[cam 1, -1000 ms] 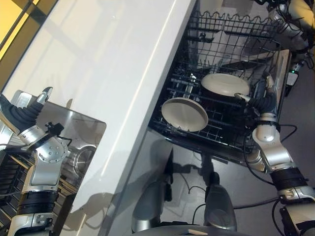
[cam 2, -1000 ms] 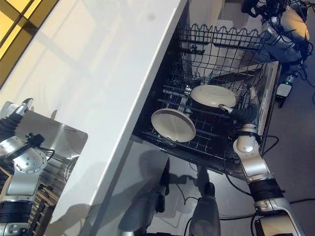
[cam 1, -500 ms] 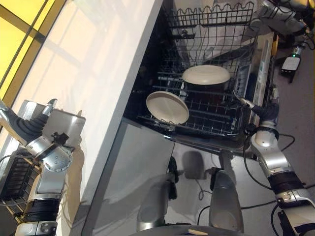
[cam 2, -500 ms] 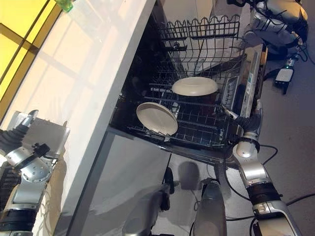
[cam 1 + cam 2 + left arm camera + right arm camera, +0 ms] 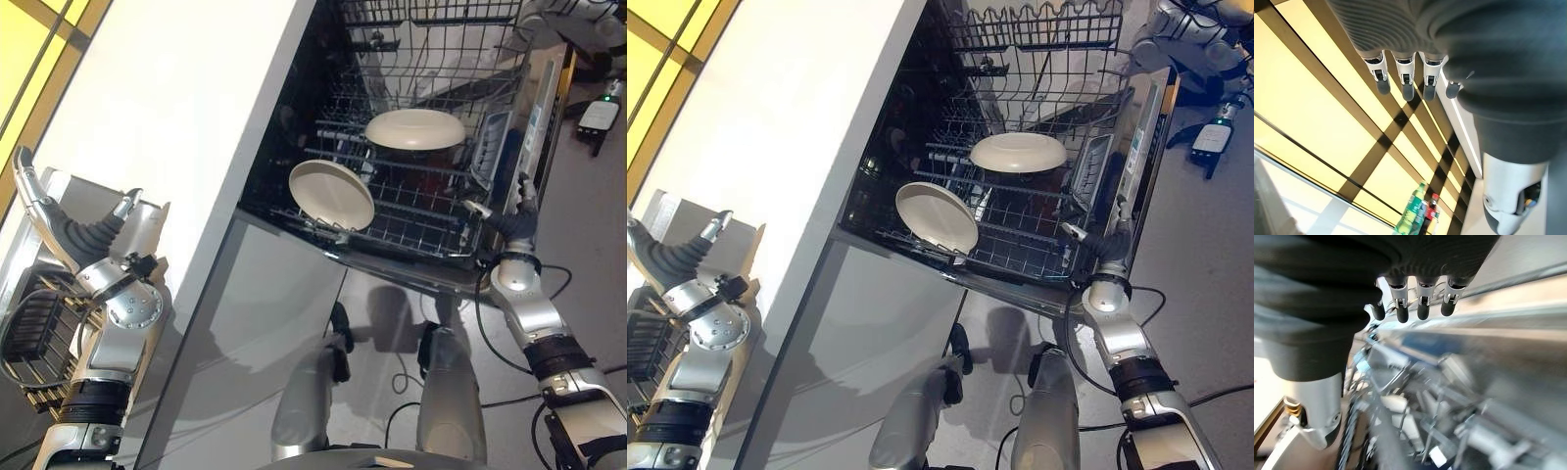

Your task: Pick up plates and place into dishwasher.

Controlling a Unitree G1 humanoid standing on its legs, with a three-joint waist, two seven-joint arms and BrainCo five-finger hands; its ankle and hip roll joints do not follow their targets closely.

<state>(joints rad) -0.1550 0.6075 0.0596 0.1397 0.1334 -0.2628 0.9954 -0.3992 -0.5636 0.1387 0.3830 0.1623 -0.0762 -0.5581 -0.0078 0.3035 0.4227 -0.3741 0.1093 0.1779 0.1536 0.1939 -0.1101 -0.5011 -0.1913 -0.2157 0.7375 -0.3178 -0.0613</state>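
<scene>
Matt cream plates; black wire rack; glossy white counter

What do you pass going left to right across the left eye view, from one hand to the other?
Left hand → white countertop → tilted plate → flat-lying plate → right hand.

No text or label can be read.

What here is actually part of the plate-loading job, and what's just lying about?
Part of the job:
two pale plates in the dishwasher's lower rack
left hand and right hand, both open and empty

Lying about:
white counter
dark rack by the left arm
bottles by the window
</scene>
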